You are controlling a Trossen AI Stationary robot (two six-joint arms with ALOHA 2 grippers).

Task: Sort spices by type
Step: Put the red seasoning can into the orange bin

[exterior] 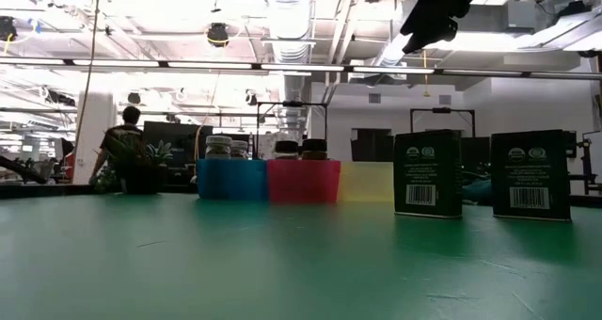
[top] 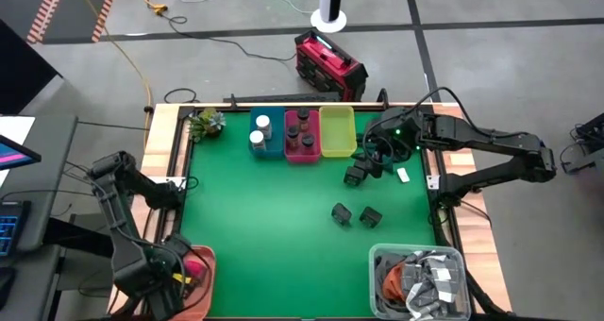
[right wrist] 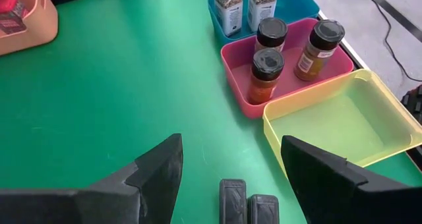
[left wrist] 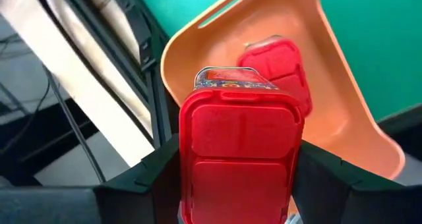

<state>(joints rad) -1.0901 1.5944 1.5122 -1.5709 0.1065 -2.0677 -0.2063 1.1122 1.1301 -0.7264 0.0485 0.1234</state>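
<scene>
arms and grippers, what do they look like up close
Both arms are dark, jointed, with black cables looped along them. The right arm shows a small green light near its wrist. The right gripper has broad, matte black, angular fingers; the left gripper has the same dark, faceted fingers.

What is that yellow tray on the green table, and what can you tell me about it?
The yellow tray is a shallow rectangular bin of what looks like translucent plastic, with low walls and rounded corners. It stands upright and open on the green table, at the right end of a row of three bins along the far edge, side by side with the pink bin. Nothing lies inside it. The right pincer hangs open near it without touching.
</scene>
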